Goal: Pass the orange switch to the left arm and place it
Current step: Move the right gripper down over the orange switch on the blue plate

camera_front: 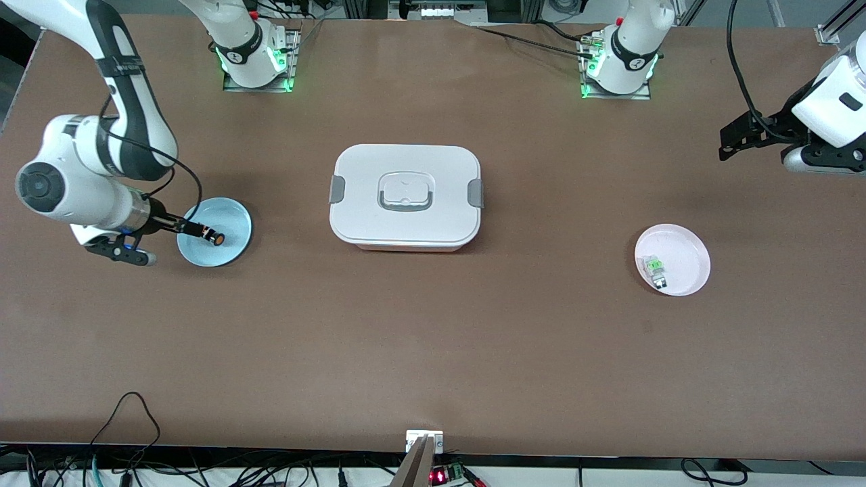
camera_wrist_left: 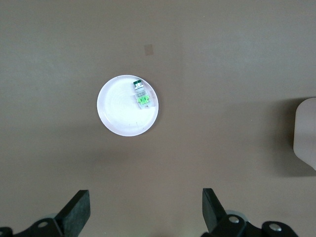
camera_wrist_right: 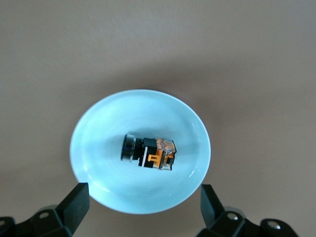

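The orange switch lies on its side in a light blue plate toward the right arm's end of the table. My right gripper hovers open over that plate's edge, its fingers straddling the rim, nothing between them. The white box with grey clasps stands at mid-table, and a corner of the box shows in the left wrist view. My left gripper hangs open and empty over bare table at the left arm's end.
A pale plate holds a clear switch with green parts toward the left arm's end. Cables and a small fixture line the table edge nearest the front camera.
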